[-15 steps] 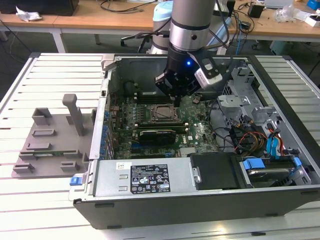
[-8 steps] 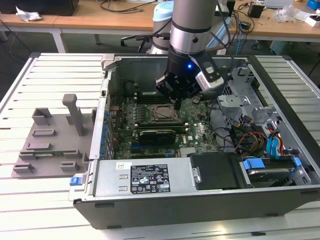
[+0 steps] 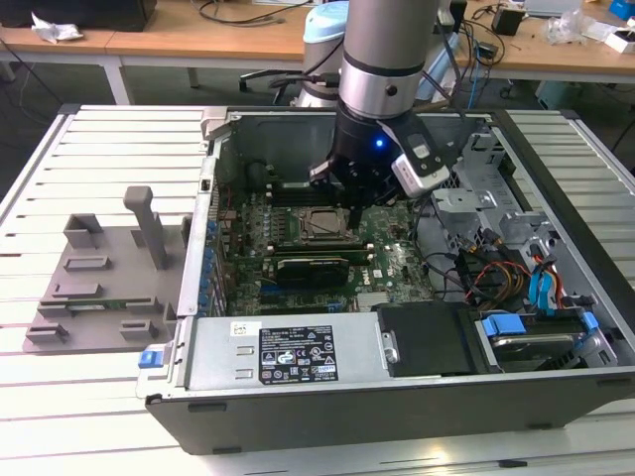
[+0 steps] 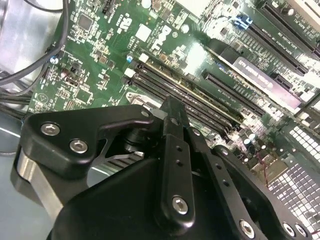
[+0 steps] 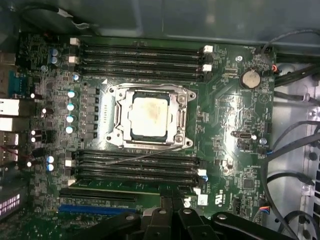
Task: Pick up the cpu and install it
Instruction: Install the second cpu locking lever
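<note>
The cpu [image 5: 148, 117] is a small silver-grey square lying flat inside the metal socket frame [image 5: 116, 100] on the green motherboard [image 5: 225, 120]. In the exterior view the cpu [image 3: 319, 225] sits in the middle of the open computer case. My gripper [image 3: 349, 206] hangs inside the case just above the board, slightly toward the exterior view's right of the socket. In both wrist views its black fingers [image 5: 165, 206] stand pressed together with nothing between them. The gripper [image 4: 171, 105] points down at the memory slots and is apart from the cpu.
Memory slots [image 5: 140, 55] run along both sides of the socket. A long black card [image 3: 313, 266] lies in front of it. Cables [image 3: 476, 268] and a drive bay [image 3: 427, 337] crowd the case's right. A grey fixture [image 3: 99, 278] stands on the slatted table outside the case wall [image 3: 203, 228].
</note>
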`<state>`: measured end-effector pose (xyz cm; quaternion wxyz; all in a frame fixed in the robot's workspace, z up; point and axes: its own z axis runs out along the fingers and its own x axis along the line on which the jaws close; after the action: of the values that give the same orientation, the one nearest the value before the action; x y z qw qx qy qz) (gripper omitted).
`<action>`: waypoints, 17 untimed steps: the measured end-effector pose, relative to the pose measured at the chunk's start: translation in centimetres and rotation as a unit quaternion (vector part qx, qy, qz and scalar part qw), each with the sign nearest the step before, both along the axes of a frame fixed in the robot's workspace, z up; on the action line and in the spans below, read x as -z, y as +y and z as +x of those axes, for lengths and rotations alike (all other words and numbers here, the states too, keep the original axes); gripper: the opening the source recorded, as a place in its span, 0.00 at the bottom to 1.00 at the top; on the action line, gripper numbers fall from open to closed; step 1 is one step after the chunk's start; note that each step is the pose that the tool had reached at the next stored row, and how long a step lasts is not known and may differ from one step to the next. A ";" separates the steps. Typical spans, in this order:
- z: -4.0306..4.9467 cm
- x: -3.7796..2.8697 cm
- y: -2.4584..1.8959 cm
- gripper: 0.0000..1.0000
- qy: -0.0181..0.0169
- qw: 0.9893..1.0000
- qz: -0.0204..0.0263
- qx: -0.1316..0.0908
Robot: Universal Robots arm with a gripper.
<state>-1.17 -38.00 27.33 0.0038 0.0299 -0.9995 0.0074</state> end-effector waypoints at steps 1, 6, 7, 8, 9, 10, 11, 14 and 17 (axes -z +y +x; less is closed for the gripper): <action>-0.10 0.04 -0.01 0.11 0.000 1.000 0.002 0.000; -0.59 0.07 -0.01 0.11 0.000 0.999 0.053 0.000; -0.66 0.09 -0.02 0.11 0.000 0.998 0.057 0.000; -0.69 0.18 -0.05 0.11 0.000 0.998 0.061 0.000; -0.71 0.37 -0.11 0.11 0.000 0.998 0.064 0.000; -0.72 0.52 -0.13 0.11 0.000 0.998 0.064 0.000; -0.72 0.70 -0.15 0.11 0.000 0.998 0.064 0.000; -0.72 1.41 -0.19 0.11 0.000 0.998 0.064 0.000; -0.71 1.94 -0.20 0.11 0.000 0.998 0.064 0.000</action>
<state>-1.88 -38.20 25.39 0.0023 0.0302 -0.9979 -0.0566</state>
